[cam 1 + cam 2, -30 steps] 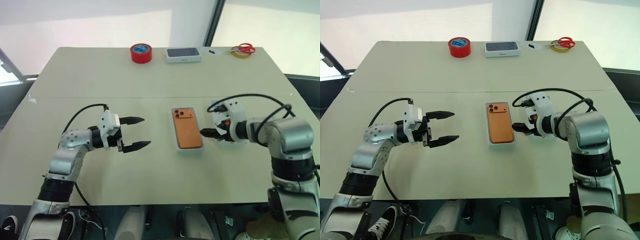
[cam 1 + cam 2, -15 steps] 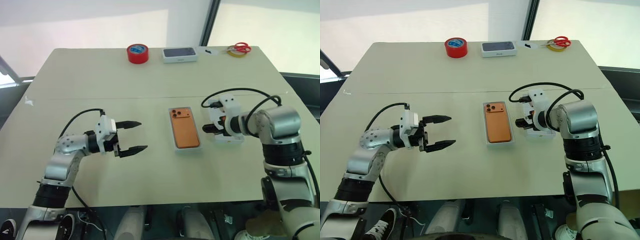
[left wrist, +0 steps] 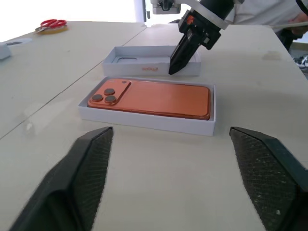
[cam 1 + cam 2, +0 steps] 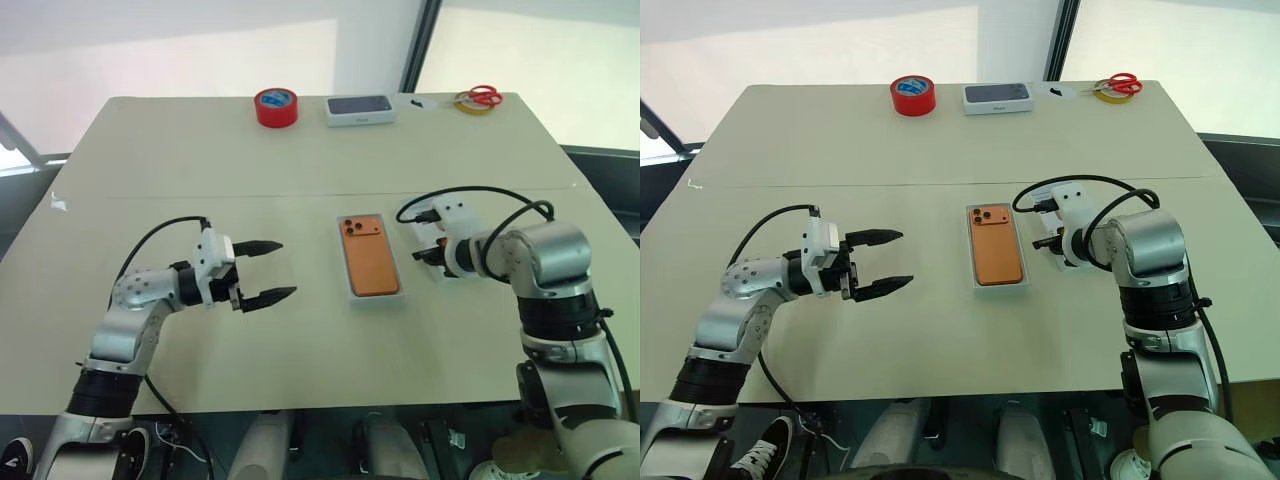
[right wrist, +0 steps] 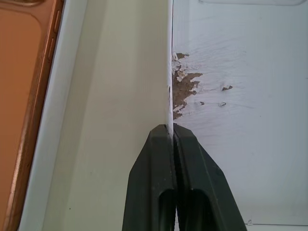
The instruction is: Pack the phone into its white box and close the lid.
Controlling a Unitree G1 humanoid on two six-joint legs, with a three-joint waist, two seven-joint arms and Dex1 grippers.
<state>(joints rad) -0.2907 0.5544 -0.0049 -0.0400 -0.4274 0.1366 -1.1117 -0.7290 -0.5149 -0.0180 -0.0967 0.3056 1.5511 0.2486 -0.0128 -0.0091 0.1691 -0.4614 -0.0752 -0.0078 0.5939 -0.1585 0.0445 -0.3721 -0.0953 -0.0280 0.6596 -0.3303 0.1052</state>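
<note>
My right gripper (image 5: 172, 132) pinches the shallow white cardboard lid's (image 3: 144, 58) near-left wall beside the orange smartphone (image 4: 368, 256) in its white box (image 3: 144, 120); left gripper (image 4: 270, 270) spread, empty.

Right gripper (image 5: 172, 132): two black fingers (image 5: 149, 183) pressed together, pinching the thin upright wall of the shallow white cardboard lid (image 5: 240, 96). Lid lies open side up; plain white inside with a scuffed brownish patch of torn paper just beyond the fingertips, next to the pinched wall. A strip of beige surface (image 5: 120, 96) lies between lid and white cardboard box (image 5: 60, 96); box wall runs parallel to lid wall, apart from it. Orange smartphone (image 5: 19, 96) sits in the box, edge visible.
</note>
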